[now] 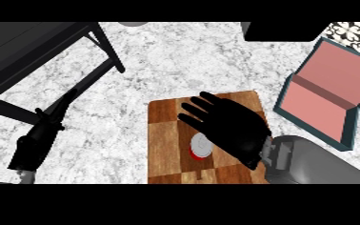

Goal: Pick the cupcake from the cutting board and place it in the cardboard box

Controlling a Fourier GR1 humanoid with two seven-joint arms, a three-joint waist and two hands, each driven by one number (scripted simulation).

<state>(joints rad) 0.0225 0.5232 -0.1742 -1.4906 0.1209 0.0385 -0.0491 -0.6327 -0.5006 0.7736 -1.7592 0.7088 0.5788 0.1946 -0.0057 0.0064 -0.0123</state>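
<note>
Head view. The small cupcake with white top and red paper case (201,148) sits on the chequered brown wooden cutting board (166,124), toward the near middle of it. The black right hand (228,128) is spread over the board, palm down, with the cupcake partly hidden under its inner edge. The fingers are wide and nearly straight, curled round nothing. Whether the palm touches the cupcake, I cannot tell.

The black left hand (36,140) rests at the lower left on the white marbled counter (175,62), fingers straight and pointing up, well apart from the board.

The open cardboard box with teal walls and pink inside (318,106) lies just beside the board's right edge and holds nothing visible.

Judgement: the step in hand is the reach, and the grasp is not yet made. Next move calls for the fingers and thumb to close round the paper case, then a lift and a short carry rightward over the box's near wall.
</note>
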